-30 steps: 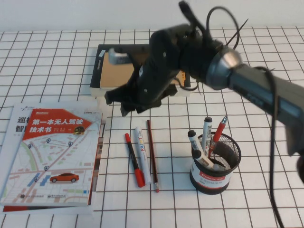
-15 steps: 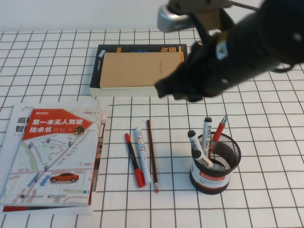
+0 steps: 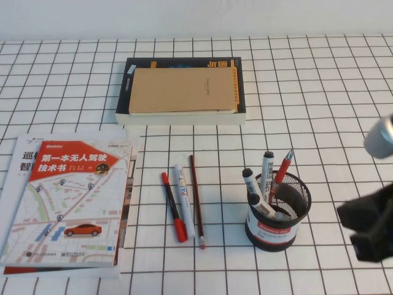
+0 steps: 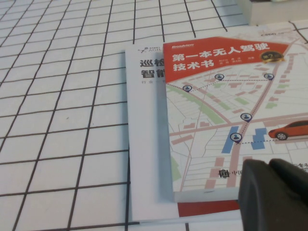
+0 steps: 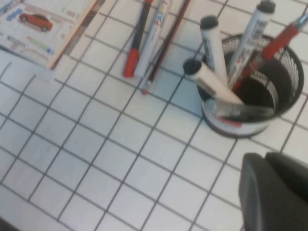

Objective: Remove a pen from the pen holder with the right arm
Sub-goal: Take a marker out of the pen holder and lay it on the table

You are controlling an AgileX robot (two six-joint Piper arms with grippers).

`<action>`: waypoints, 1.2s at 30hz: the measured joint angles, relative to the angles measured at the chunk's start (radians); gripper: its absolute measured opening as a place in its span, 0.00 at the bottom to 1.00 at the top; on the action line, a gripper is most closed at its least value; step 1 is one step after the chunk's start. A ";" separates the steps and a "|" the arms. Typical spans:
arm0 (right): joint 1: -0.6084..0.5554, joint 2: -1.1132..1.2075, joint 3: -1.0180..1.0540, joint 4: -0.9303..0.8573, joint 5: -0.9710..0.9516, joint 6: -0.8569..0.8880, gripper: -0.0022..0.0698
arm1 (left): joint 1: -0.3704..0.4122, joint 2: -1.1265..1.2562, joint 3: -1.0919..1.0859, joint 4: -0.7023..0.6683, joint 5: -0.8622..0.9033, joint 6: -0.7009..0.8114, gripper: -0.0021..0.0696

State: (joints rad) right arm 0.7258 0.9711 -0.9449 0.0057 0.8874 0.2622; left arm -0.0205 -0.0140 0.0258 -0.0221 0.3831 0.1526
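Down at the right edge of the high view, the right gripper (image 3: 363, 230) hangs low over the white gridded table (image 3: 319, 92), its jaws pressed together. Just to its left stands the round black mesh pen holder (image 3: 279, 212). Four pens stand in it, tops up. The red pen (image 3: 283, 171) slants up and toward the gripper's side only slightly. The black-capped white marker (image 3: 266, 169) is nearly upright. Two shorter white markers (image 3: 252, 184) lean over the rim on the side away from the gripper. Beyond the holder from the gripper, three items lie flat side by side, long axes running near to far: a red-and-black pen (image 3: 174, 206), a white paint marker (image 3: 184, 200) and a thin dark red pencil (image 3: 196, 200). Further that way lies a map-covered book (image 3: 70, 200). A tan notebook (image 3: 181, 91) on a black book (image 3: 181, 64) sits at the far side.

From the left wrist view, the left gripper (image 4: 276, 195) shows as a dark shape over the near corner of the map-covered book (image 4: 231, 106), which lies on a white booklet (image 4: 144, 144). Whether it is spread or closed cannot be told.

From the right wrist view, the right gripper (image 5: 274, 192) is just beside the pen holder (image 5: 288, 72). The two shorter white markers in the holder tilt away from it.
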 joint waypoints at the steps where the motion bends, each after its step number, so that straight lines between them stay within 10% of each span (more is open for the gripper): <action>1: 0.000 -0.024 0.018 0.004 0.014 0.000 0.01 | 0.000 0.000 0.000 0.000 0.000 0.000 0.02; 16: 0.000 -0.091 0.099 -0.091 0.175 0.000 0.01 | 0.000 0.000 0.000 0.000 0.000 0.000 0.02; 28: -0.408 -0.405 0.687 -0.153 -0.621 0.000 0.01 | 0.000 0.000 0.000 0.000 0.000 0.000 0.02; 36: -0.610 -0.709 0.958 -0.155 -0.794 0.000 0.01 | 0.000 0.000 0.000 0.000 0.000 0.000 0.02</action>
State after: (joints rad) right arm 0.1162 0.2616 0.0132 -0.1496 0.0930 0.2622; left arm -0.0205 -0.0140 0.0258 -0.0221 0.3831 0.1526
